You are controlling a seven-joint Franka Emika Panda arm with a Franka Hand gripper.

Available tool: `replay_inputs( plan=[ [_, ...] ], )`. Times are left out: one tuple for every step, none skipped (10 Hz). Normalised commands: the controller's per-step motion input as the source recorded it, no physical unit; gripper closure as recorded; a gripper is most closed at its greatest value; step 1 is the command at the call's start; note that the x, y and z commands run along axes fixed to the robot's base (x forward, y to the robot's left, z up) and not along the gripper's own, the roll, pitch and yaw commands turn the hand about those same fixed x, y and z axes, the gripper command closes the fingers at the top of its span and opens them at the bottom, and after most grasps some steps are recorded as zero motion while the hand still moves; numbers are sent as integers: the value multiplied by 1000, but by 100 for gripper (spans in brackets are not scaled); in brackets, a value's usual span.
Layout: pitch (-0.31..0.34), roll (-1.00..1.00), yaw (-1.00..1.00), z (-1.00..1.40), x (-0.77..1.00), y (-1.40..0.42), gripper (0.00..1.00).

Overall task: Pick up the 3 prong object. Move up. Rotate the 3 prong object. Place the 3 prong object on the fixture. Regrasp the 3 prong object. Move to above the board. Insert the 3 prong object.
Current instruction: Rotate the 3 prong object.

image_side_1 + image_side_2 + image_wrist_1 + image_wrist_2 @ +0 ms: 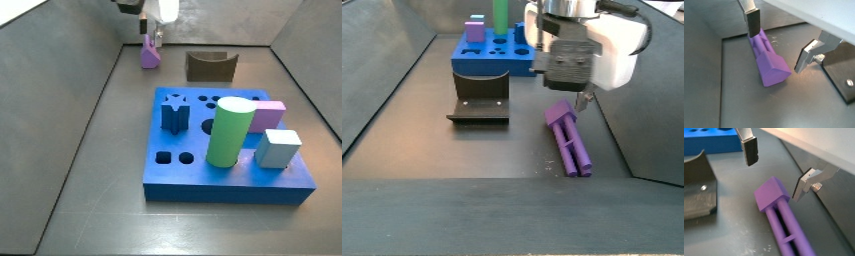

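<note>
**Gripper spread open over the purple piece lying on the floor**

In a wrist view you see the gripper (783, 42) with its two silver fingers standing wide apart. One finger's dark pad (753, 28) hangs above the thin end of the 3 prong object (769, 61), not touching it. The far finger (808, 56) is well clear of the piece. The piece lies flat on the grey floor with its blocky end toward the camera.

In a wrist view from the opposite side, the gripper (777, 169) again shows its jaws wide, nothing clamped between them. The 3 prong object (781, 215) lies below them, its square head near the silver finger (803, 184) and its long prongs running away. Beside the piece you see the fixture (697, 187), and beyond that an edge of the board (711, 141).

In a side view, the gripper (155, 38) hangs at the far corner, well beyond the board (227, 165). The 3 prong object (150, 54) lies directly under it, near the fixture (210, 66).

In a side view from the near end, the gripper (580, 101) is low over the 3 prong object (569, 143), which lies on the floor just beside the fixture (478, 108); the board (489, 56) sits behind the fixture
</note>
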Motion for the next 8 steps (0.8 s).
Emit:
replay_inputs(
  plan=[
    [-7,23,1000,-34,28,7,0],
    [-8,25,1000,-33,28,7,0],
    [-8,27,1000,-33,28,7,0],
    [-9,30,1000,-33,28,7,0],
    [-10,33,1000,-33,28,7,0],
    [-11,37,1000,-33,28,7,0],
    [-12,40,1000,-33,28,6,0],
    [-15,49,1000,-33,28,6,0]
  ],
)
